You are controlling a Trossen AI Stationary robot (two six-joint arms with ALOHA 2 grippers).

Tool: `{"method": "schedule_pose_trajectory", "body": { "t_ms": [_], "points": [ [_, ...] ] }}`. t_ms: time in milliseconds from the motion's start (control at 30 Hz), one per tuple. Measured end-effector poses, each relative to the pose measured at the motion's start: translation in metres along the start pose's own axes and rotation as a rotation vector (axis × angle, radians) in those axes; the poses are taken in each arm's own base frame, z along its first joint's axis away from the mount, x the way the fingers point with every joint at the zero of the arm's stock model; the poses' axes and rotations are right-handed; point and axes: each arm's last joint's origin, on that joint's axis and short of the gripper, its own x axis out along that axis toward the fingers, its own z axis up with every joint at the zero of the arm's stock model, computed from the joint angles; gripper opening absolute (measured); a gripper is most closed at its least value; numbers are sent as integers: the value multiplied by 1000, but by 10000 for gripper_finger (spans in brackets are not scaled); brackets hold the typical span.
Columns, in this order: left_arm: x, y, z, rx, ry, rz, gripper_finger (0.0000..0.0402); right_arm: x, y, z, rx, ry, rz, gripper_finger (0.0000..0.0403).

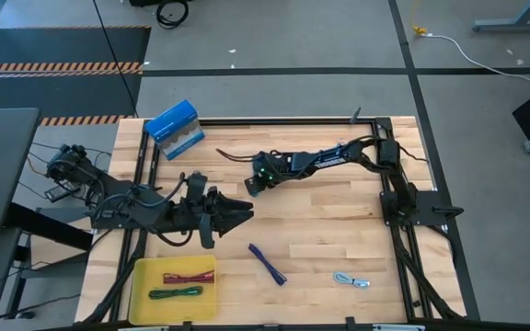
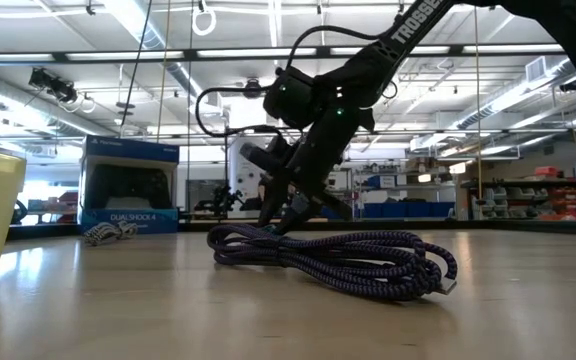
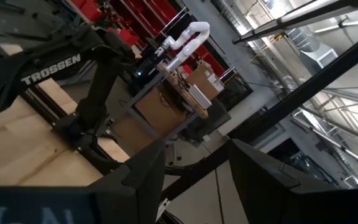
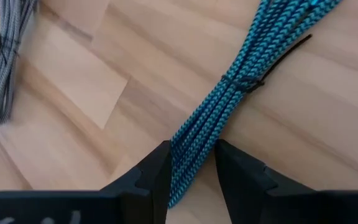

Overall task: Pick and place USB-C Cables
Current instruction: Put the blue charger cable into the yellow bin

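The teal cable (image 4: 229,93) lies on the counter (image 1: 339,211), one end between the fingers of my right pincer (image 4: 191,171), which are partly open around it. The purple cable (image 1: 268,263) and pale blue cable (image 1: 350,279) lie nearer the front; the magenta cable (image 1: 189,277) and green cable (image 1: 176,293) rest in the yellow tray (image 1: 139,303). My left pincer (image 1: 237,213) hovers open and empty.

cables: 6 | yellow tray (image 1: 142,292): 1 | blue box (image 1: 175,128): 1 | arms: 2
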Motion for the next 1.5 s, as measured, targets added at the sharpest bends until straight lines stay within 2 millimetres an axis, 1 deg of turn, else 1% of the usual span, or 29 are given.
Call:
{"method": "schedule_pose_trajectory", "body": {
  "t_ms": [267, 367, 467, 600, 633, 733, 800, 900, 1000, 1133, 1233, 1367, 1500],
  "points": [
    [-2, -2, -3, -24, 20, -6, 183, -1, 0, -13, -100, 56, -70, 132],
    [-2, -2, -3, -27, 20, -12, 183, -2, -1, -16, -142, 79, -91, 124],
    [-2, -2, -3, -26, 21, -12, 183, -4, -1, -19, -177, 119, -88, 96],
    [-2, -2, -3, 8, 24, -10, 183, -12, 2, -28, -212, 223, -54, 28],
    [-2, -1, -3, 25, 23, -9, 183, -16, 4, -31, -226, 253, -34, 19],
    [-1, 1, -2, 49, 26, 6, 183, -29, 12, -37, -260, 299, 17, 20],
    [1, 6, -3, 65, 41, 41, 183, -41, 17, -40, -284, 320, 36, 20],
    [4, 16, -3, 78, 69, 108, 183, -71, 33, -38, -344, 277, 106, 17],
    [3, 20, 0, 91, 73, 135, 183, -96, 44, -42, -430, 242, 155, 17],
    [-8, 23, 4, 129, 154, 144, 183, -137, 62, -48, -500, 178, 255, 17],
    [-16, 26, 4, 107, 180, 194, 183, -164, 68, -51, -522, 114, 278, 17],
    [-30, 26, 10, 86, 56, 293, 183, -204, 70, -49, -532, -20, 288, 17],
    [-36, 33, 10, 57, -39, 401, 183, -235, 69, -44, -544, -132, 322, 17]
  ]
}}
